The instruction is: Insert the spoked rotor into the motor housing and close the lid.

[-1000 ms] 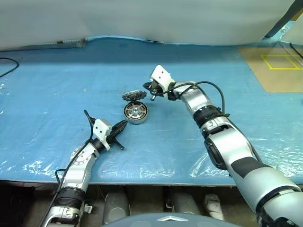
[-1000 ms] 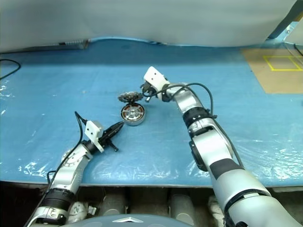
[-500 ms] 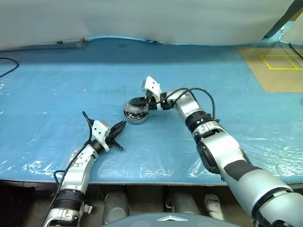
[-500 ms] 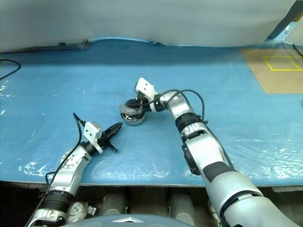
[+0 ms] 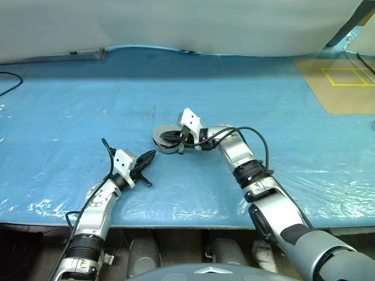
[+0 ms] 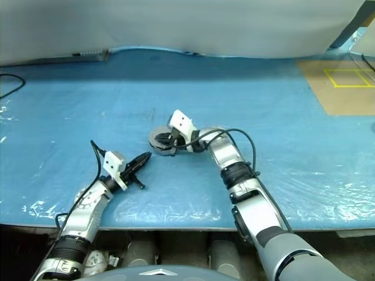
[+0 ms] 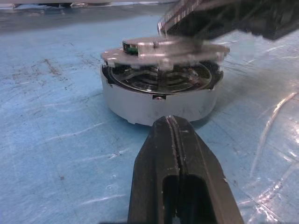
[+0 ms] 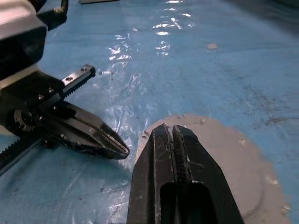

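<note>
The motor housing [image 7: 159, 100], a short silver drum, stands on the blue sheet mid-table. The lid [image 7: 163, 49] lies over its top, slightly raised and tilted, with its grey back up [image 8: 224, 158]. Through the gap under the lid I see a dark ring with shiny parts [image 7: 159, 80]; I cannot tell whether it is the spoked rotor. My right gripper [image 5: 173, 139] reaches in from the right and lies shut across the lid's top [image 8: 171, 128]. My left gripper [image 5: 150, 155] is shut and empty, pointing at the drum's near wall [image 7: 172, 122], a short way off.
The blue plastic sheet [image 5: 88, 105] covers the table up to a white wall at the back. A brown board with yellow tape [image 5: 343, 82] lies far right. A black cable [image 5: 9, 82] runs at the far left.
The lid went from standing behind the housing to lying on top of it. My right gripper came toward me and down with it, over the housing. The left arm stayed still.
</note>
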Robot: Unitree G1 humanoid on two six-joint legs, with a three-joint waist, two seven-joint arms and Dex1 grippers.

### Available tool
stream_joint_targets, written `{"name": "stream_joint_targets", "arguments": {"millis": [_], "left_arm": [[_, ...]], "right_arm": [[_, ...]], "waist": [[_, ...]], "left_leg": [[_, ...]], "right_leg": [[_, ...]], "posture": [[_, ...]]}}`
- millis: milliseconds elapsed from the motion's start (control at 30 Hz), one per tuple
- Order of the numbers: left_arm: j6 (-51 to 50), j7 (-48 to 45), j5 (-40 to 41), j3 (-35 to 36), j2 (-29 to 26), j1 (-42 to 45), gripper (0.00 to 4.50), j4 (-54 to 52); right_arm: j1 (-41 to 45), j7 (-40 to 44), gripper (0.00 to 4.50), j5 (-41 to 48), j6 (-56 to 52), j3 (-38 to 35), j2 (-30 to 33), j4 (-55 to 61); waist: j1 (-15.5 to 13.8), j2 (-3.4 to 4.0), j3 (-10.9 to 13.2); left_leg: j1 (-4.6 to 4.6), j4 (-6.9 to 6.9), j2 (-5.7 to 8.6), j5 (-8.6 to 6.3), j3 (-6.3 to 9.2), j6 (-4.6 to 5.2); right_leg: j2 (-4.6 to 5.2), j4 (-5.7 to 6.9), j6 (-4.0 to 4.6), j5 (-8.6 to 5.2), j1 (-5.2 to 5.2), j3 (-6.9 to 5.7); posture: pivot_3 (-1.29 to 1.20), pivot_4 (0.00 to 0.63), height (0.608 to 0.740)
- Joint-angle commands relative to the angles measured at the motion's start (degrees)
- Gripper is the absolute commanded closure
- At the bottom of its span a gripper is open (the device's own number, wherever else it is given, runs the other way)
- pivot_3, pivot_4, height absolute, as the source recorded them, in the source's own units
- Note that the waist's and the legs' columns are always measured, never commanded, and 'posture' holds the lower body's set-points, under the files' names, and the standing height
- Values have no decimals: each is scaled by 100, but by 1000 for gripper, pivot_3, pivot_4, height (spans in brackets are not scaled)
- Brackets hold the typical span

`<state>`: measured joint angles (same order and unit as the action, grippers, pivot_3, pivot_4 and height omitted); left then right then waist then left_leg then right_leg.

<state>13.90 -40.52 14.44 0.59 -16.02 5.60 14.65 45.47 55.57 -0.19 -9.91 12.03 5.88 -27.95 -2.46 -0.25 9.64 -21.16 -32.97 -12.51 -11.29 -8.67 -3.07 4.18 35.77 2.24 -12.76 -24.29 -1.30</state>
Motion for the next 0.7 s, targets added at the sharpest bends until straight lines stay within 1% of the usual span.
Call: {"name": "stream_joint_targets", "arguments": {"millis": [33, 333, 700], "left_arm": [[145, -43, 31, 66, -33, -8, 4500, -66], [199, -12, -31, 11, 2, -49, 4500, -283], [303, 223, -116, 44, 44, -162, 4500, -501]], "right_arm": [[-32, -342, 3197, 92, -338, -88, 45, 621], [-20, -346, 27, 72, -476, 167, 207, 447], [44, -637, 27, -25, -169, 303, 34, -236]], "waist": [[-1, 0, 0], [1, 0, 0], [4, 0, 0]], "left_leg": [[2, 1, 0, 0, 0, -1], [1, 9, 5, 10, 0, -21], [1, 11, 6, 11, 0, -23]], "right_leg": [[0, 0, 0, 0, 1, 0], [0, -5, 0, 0, 0, 3], [1, -6, 0, 0, 0, 4]], "posture": [[0, 150, 740], [0, 150, 740], [0, 150, 740]]}}
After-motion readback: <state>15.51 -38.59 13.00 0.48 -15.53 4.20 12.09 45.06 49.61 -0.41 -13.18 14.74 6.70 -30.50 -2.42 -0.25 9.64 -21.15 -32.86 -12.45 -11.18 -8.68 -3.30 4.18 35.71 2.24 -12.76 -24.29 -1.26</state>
